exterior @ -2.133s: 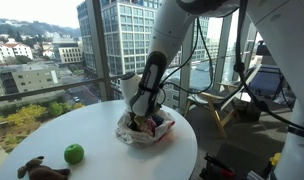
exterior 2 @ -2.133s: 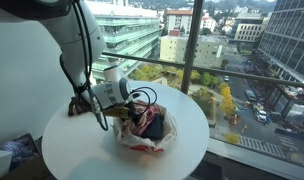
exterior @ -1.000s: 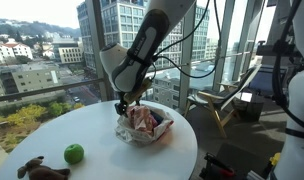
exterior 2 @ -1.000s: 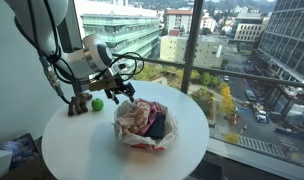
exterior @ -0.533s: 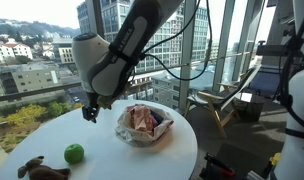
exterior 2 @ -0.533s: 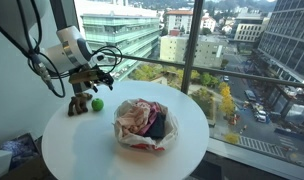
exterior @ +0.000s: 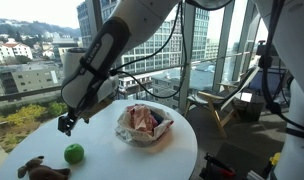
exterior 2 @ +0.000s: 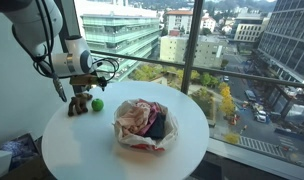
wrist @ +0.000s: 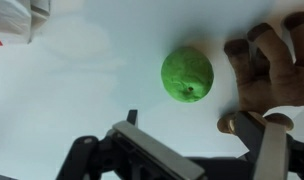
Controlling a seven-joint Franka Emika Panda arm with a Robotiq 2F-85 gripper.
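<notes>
A brown plush toy (exterior: pixel 37 168) is seen at the lower left of an exterior view, lying on the round white desk (exterior: pixel 112 160). Slightly to its right, the fingers (exterior: pixel 63 126) are held above the desk, spread apart and empty. The green fruit (exterior: pixel 74 153) is found just below them, near the toy but not touching it. At the centre, a bag (exterior: pixel 123 131) heaped with cloth is set.

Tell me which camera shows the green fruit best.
The wrist view: the green fruit sits large and unobstructed near the centre, seen from above, its dimple visible. In both exterior views the green fruit is only a small blob beside the brown plush toy.
</notes>
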